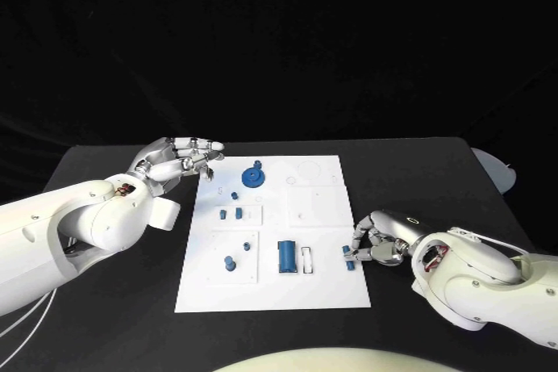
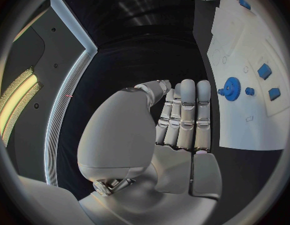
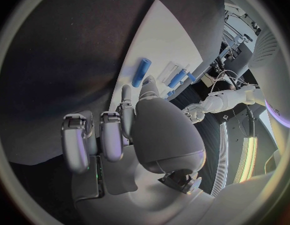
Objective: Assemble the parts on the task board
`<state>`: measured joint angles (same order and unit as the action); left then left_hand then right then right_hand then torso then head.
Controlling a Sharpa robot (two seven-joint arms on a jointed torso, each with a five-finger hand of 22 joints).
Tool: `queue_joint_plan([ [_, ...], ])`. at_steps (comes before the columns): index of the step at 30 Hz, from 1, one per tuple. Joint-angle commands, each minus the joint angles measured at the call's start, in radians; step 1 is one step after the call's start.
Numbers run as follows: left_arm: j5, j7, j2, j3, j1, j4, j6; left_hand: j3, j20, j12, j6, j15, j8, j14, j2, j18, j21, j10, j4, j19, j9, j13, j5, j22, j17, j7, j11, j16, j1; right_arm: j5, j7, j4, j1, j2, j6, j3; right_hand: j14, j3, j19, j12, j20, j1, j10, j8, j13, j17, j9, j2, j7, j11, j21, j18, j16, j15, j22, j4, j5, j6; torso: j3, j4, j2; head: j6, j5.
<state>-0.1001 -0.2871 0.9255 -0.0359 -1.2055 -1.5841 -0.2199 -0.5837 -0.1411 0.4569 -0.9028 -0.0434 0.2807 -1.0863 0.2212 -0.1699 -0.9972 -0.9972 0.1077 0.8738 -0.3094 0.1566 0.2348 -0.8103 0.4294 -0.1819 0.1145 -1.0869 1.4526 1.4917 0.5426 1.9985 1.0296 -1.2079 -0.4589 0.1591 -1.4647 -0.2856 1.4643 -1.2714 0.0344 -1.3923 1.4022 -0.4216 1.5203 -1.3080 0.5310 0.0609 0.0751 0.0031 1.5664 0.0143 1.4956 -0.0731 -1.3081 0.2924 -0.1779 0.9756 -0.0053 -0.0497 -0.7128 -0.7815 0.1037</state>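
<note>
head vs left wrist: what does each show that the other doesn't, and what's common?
Head only: the two blue pegs at the near left of the task board.

Left wrist only: the inner side of the left hand, fingers straight and side by side, holding nothing.

Both: the blue gear, the long blue block, the blue peg at the right hand, the task board and the black table.

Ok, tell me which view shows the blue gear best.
The left wrist view: the blue gear sits close, its toothed rim and hub plain on the task board. The head view shows it smaller, near the board's far edge beside the left hand. I cannot make it out in the right wrist view.
</note>
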Motion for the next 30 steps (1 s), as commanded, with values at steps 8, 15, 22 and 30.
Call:
queue_joint_plan([
  [8,0.005,-0.006,0.000,0.000,-0.001,-0.002,0.010,-0.003,0.004,0.004,-0.003,0.003,-0.004,-0.004,-0.004,-0.015,0.005,0.010,0.000,0.002,-0.001,0.002,0.006,0.001,-0.001,-0.002,0.000,0.003,-0.006,0.023,0.020,-0.004,-0.019,0.014,0.039,0.001,-0.070,-0.007,0.107,0.055,0.006,-0.035,0.012,0.011,-0.203,-0.065,-0.005,0.054,-0.006,-0.009,0.004,-0.014,0.003,0.004,-0.263,-0.001,-0.018,0.018,0.0004,-0.0007,-0.001,-0.005,-0.005],
  [15,0.005,-0.005,0.001,0.000,-0.001,-0.003,0.010,-0.003,0.004,0.004,-0.003,0.003,-0.004,-0.004,-0.004,-0.015,0.005,0.010,0.000,0.002,-0.001,0.002,0.006,0.001,-0.001,-0.002,0.000,0.003,-0.006,0.038,0.022,-0.004,-0.029,0.026,0.057,0.001,-0.071,0.009,0.107,0.049,0.001,-0.096,0.019,0.026,-0.197,-0.072,-0.014,0.068,-0.014,-0.017,0.004,-0.014,0.005,-0.003,-0.263,-0.008,-0.046,0.032,-0.0006,-0.0011,0.000,-0.009,-0.006],
  [22,0.005,-0.004,0.004,0.000,-0.001,-0.004,0.011,-0.003,0.004,0.004,-0.003,0.003,-0.004,-0.004,-0.004,-0.015,0.005,0.010,0.000,0.002,-0.001,0.002,0.006,0.001,-0.001,-0.002,0.000,0.003,-0.006,0.103,0.031,-0.007,-0.040,0.037,0.100,0.001,-0.073,0.058,0.107,0.036,-0.006,-0.210,0.026,0.040,-0.184,-0.086,-0.023,0.062,-0.022,-0.024,0.004,-0.014,0.010,-0.010,-0.263,-0.024,0.006,0.046,-0.0008,-0.0017,0.000,-0.013,-0.008],
  [30,0.005,-0.002,0.007,0.000,-0.001,-0.005,0.011,-0.003,0.004,0.004,-0.003,0.003,-0.004,-0.004,-0.004,-0.015,0.005,0.010,0.000,0.002,-0.001,0.002,0.006,0.001,-0.001,-0.002,0.000,0.003,-0.006,0.197,0.055,-0.011,-0.048,0.051,0.154,0.002,-0.074,0.081,0.107,0.039,-0.008,-0.253,0.025,0.049,-0.183,-0.090,-0.028,0.040,-0.022,-0.025,0.004,-0.014,0.012,-0.011,-0.263,-0.017,-0.002,0.054,-0.0011,-0.0006,0.001,-0.014,-0.012],
])
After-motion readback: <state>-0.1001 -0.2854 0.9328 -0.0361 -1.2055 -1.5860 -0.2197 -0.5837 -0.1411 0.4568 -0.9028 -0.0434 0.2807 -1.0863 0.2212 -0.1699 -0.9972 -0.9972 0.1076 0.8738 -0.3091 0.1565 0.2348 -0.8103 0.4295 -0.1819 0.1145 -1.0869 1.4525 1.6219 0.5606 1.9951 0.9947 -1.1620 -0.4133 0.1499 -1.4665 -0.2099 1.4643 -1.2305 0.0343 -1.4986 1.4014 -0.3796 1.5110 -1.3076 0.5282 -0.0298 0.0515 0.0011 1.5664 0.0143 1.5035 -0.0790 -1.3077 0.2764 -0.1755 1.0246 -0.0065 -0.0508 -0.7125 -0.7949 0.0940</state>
